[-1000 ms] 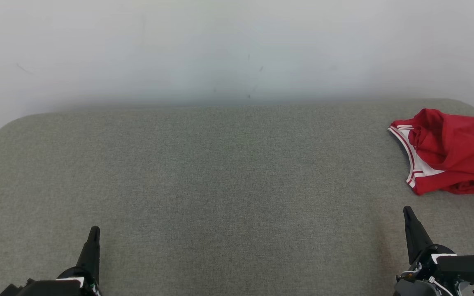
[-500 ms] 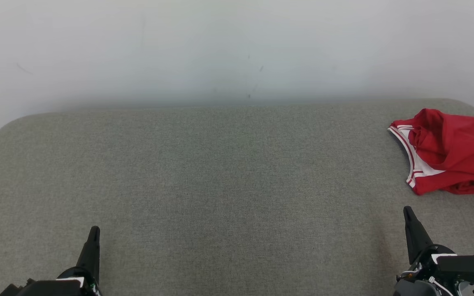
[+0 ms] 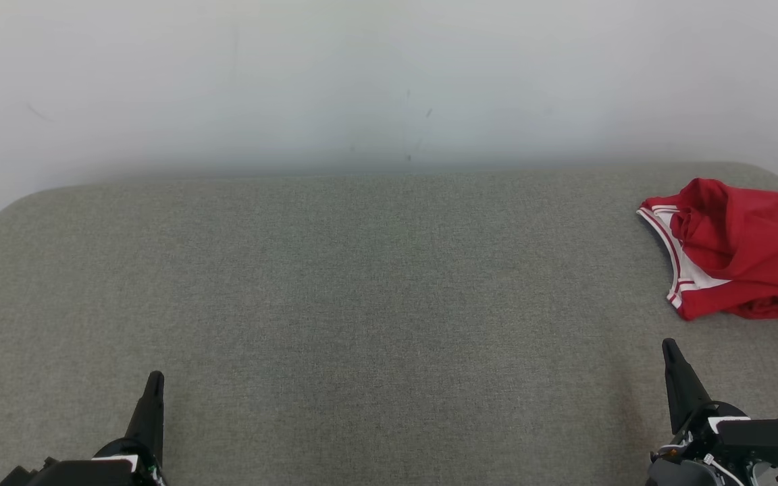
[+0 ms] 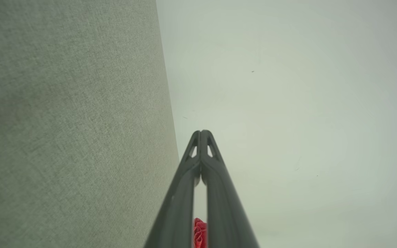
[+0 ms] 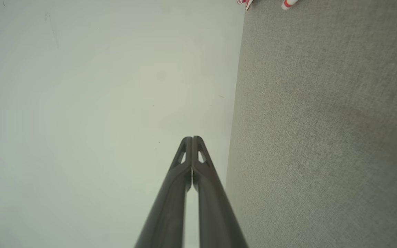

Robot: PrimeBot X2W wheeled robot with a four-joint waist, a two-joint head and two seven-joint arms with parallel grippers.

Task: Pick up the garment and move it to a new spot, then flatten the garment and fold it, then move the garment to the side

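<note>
While nothing is being gripped, the left fingers are being held pressed together at the lower left of the head view, tips pointing up over the grey surface. Same deal with the right fingers at the lower right: they're being squeezed shut, tip to tip, pinching nothing. The red garment, white trim and a dark number on it, is being seen lying crumpled at the far right edge of the surface, partly cut off, well apart from the left fingers and somewhat beyond the right ones. A pale wall is being shown behind.
</note>
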